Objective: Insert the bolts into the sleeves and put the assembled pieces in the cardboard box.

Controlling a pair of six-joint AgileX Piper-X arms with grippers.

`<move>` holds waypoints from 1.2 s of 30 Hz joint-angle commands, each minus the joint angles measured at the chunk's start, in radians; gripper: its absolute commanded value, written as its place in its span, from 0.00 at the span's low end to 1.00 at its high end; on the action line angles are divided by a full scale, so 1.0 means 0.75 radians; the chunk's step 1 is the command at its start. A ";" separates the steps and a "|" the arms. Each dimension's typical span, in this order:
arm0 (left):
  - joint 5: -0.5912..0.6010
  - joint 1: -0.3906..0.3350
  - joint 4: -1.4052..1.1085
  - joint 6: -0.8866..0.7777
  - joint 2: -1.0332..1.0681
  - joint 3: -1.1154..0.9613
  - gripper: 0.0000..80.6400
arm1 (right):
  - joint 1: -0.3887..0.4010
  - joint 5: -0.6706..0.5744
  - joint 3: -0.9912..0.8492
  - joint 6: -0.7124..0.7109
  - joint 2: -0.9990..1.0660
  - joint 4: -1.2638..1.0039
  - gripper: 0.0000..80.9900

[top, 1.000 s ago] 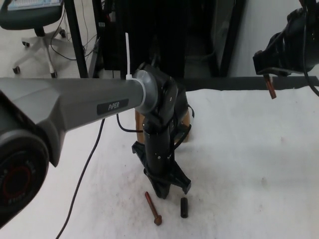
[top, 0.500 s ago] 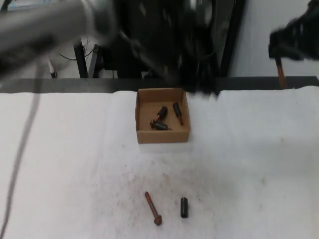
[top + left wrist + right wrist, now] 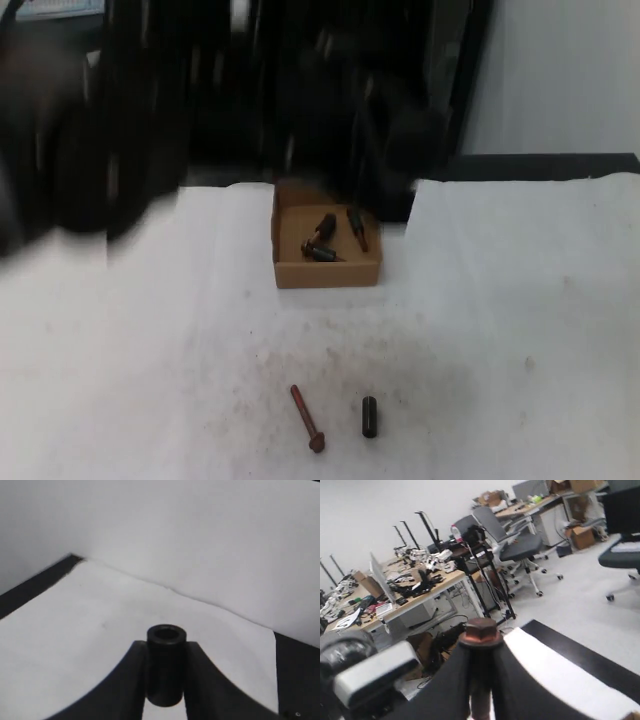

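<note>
A black sleeve (image 3: 166,680) is gripped by the left hand (image 3: 166,647), which is closed on it. The sleeve is held lengthwise between the two fingers (image 3: 131,680), touched by a pad on each side. Its open bore is turned towards the wrist camera and its end stands just beyond the fingertips. It is carried above the white-covered surface (image 3: 75,610), clear of it. A bolt (image 3: 480,632) is gripped in the same manner by the right hand (image 3: 480,652), which is closed on its shank. The copper-coloured hexagonal head is seen just past the fingertips, and the shank is hidden between the dark fingers (image 3: 447,685). From the high view, the cardboard box (image 3: 327,274) is seen towards the far middle of the surface (image 3: 520,300). Several assembled pieces (image 3: 322,250) lie inside it. A loose bolt (image 3: 308,418) and a loose sleeve (image 3: 369,416) lie flat on the surface at its near side, well apart from the box. The two are placed near each other without touching, and the bolt's head is turned towards the near edge. Neither loose part is touched by a hand.
</note>
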 commanded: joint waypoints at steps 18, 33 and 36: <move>0.219 0.212 -1.238 -0.511 0.201 0.377 0.00 | 0.574 0.426 0.377 -0.212 0.031 -0.526 0.01; 0.625 0.382 -1.231 -0.524 0.196 0.393 0.00 | 0.596 0.280 0.381 -0.227 0.082 -0.741 0.01; 0.650 0.438 -1.241 -0.534 0.185 0.393 0.00 | 0.589 0.193 0.381 -0.227 0.082 -0.701 0.01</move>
